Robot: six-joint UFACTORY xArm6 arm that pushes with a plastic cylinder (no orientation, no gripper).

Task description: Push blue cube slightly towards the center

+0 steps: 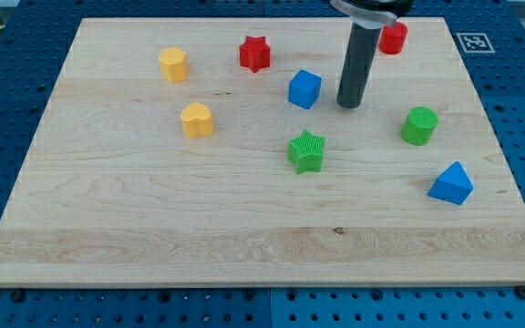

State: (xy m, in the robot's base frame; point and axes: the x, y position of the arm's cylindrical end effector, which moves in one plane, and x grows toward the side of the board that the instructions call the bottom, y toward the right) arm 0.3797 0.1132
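Observation:
The blue cube (304,88) sits on the wooden board (153,210), above the board's middle and a little toward the view's top. My tip (350,104) rests on the board just to the view's right of the blue cube, a small gap apart from it. The dark rod rises from the tip to the view's top edge.
A red star (255,53) lies up-left of the blue cube. A red block (393,37) sits behind the rod. A green star (306,151) lies below the cube. Further blocks are a green cylinder (419,125), a blue triangular block (451,184), a yellow hexagonal block (173,65) and a yellow heart-like block (197,119).

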